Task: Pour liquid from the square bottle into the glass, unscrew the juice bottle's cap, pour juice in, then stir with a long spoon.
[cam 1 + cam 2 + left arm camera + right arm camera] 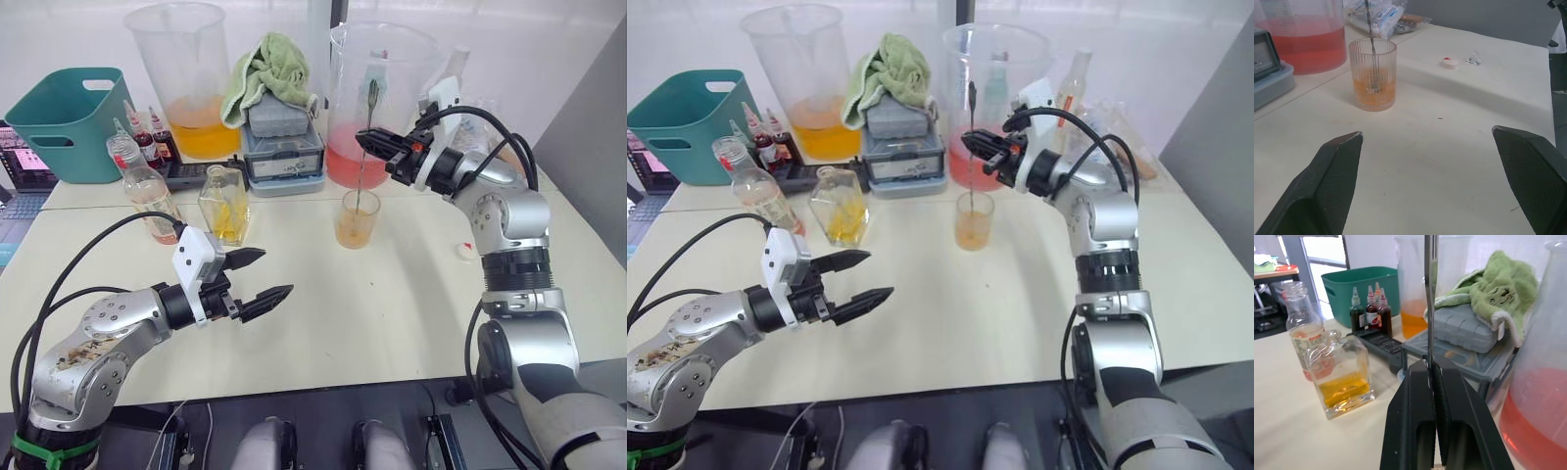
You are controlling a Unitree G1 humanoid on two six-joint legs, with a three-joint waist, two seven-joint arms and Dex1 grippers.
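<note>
The right gripper (369,143) is clamped tight on the spoon (971,147), its two fingers pinching the thin handle partway up, as the right wrist view shows plainly. The spoon stands nearly upright, its bowl down in the glass (359,218), which sits a little back of the desk's middle and holds a shallow layer of orange liquid. Judging by this, both pours are done and the stirring is the step in hand.

The left gripper (263,276) hangs with its fingers spread wide and nothing between them, low over the desk towards the front left, well apart from the glass. The square bottle (226,203) stands left of the glass, with yellow liquid in its lower part, and the juice bottle (145,188) is just beside it, nearer the left edge, uncapped. A small cap (464,251) lies towards the right edge.

To stir well, I would keep the spoon near vertical and make small circles inside the rim, the bowl just off the bottom. The glass is light and unsteadied, so a sideways push on its wall could tip or slide it; gentle, centred circles seem safest
</note>
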